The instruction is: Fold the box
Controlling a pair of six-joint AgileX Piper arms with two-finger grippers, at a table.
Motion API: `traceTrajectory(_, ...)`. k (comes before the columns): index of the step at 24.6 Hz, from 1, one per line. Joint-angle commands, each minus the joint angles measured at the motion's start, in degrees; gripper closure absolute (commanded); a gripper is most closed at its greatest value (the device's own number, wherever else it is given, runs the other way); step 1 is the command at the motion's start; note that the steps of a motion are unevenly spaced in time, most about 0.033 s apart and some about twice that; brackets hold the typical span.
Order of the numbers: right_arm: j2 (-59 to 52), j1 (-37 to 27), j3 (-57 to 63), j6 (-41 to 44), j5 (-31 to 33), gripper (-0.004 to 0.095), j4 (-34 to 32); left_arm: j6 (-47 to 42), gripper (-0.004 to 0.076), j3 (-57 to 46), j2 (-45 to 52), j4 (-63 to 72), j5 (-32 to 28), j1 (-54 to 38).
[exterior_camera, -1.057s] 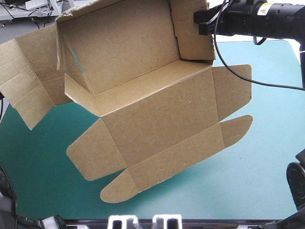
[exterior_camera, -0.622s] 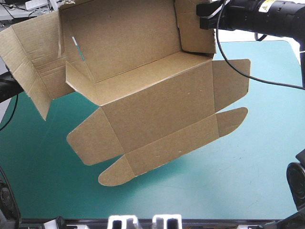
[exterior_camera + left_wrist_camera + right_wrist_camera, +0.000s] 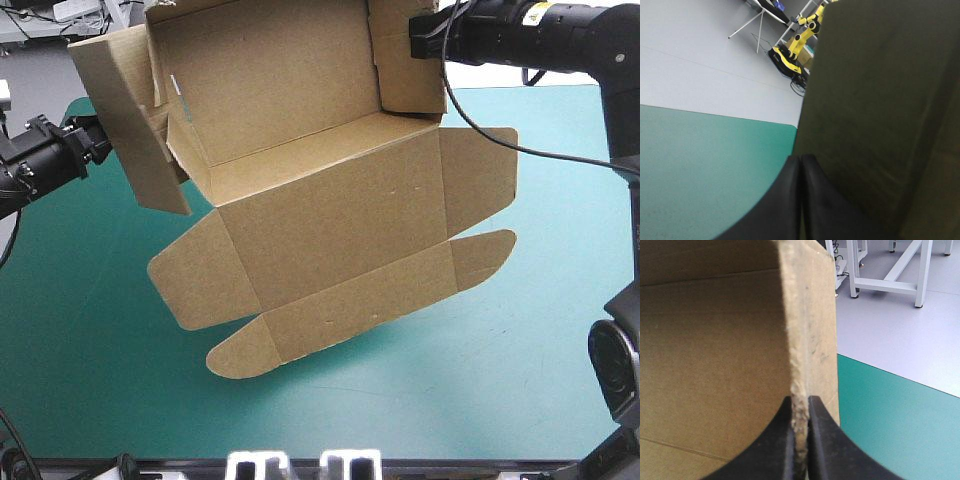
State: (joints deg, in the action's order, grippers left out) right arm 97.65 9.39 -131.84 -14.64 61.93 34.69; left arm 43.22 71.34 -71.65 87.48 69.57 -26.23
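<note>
1. The box (image 3: 330,210) is off the desk (image 3: 500,390). It hangs in the air over the desk's middle and far half, tilted so that its open inside faces up and toward the near edge.

2. Nearest you, toward the near edge, the tuck strip (image 3: 350,310) is the lowest part, with a rounded tab at each end. It sits over the teal-green cover. You cannot tell from the high view whether it touches.

3. Next beyond it is the lid (image 3: 340,225), flat and unfolded, with a flap on either side.

4. Farther on, the tray part has its long back wall (image 3: 270,80) raised, up by the far edge.

5. Your left gripper (image 3: 95,140) is over the far left corner of the desk. Its tip is at the outer face of the side panel (image 3: 130,130), which stands turned nearly edge-on. In the left wrist view this gripper (image 3: 800,162) has its fingers pressed together into one point. The panel's dark face runs just beside and ahead of them.

6. Your right gripper (image 3: 420,38) is over the far edge, right of the middle, on the rim of the end wall (image 3: 410,70). In the right wrist view it (image 3: 800,405) is all but closed, with the wall's raw edge clamped between its fingers.
</note>
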Motion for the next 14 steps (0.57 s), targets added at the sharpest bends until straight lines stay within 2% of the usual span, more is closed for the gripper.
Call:
traceTrajectory(1, -1.8, 0.0, -1.6, 0.7, -5.5, 0.0915, 3.3, -0.8, 0.0734, 2.0, 3.1, 4.5, 4.7, 0.4)
traceTrajectory(10, -1.3, 0.0, -1.6, 0.7, -5.9, 0.0915, 3.3, -0.6, 0.0734, 2.0, 4.1, 4.3, 4.7, 0.5)
traceTrajectory(14, -1.3, 0.0, -1.6, 0.7, -5.9, 0.0915, 3.4, 0.9, 0.0733, 2.0, 4.1, 1.8, 4.6, 3.3)
